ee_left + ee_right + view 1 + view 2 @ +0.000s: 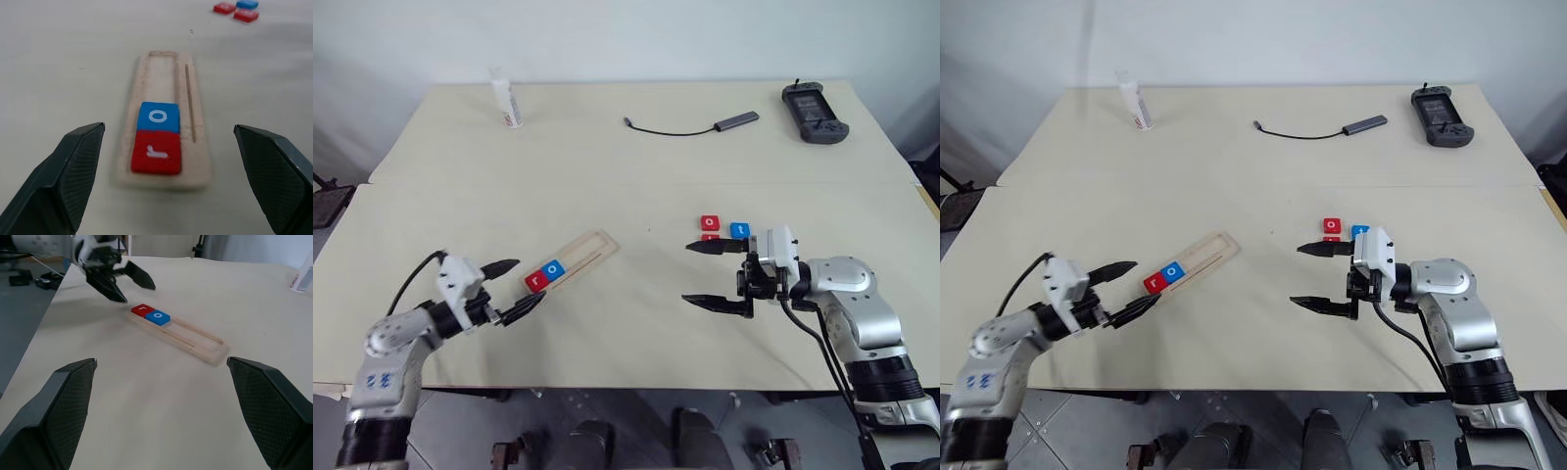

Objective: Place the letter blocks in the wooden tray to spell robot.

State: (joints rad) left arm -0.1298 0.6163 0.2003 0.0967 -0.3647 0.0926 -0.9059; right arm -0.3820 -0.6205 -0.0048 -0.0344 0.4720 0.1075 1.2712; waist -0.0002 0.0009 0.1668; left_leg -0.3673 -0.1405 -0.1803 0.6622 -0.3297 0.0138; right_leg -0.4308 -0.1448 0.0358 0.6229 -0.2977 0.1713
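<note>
Altogether five letter blocks show, two [546, 274] inside the wooden tray [590, 251] running lower-left to upper-right, three [722, 230] loose mid-right, both hands [514, 288] [710, 275] open.

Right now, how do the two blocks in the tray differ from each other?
The red r block sits at the very end of the wooden tray, nearest the open left gripper; the blue o block lies next inward. Colours and letters differ. Both are flat squares, touching edge to edge in the groove.

Left gripper [516, 286] at 8 o'clock, jaws apart, empty; right gripper [706, 274] at 4 o'clock, wide, empty.
</note>
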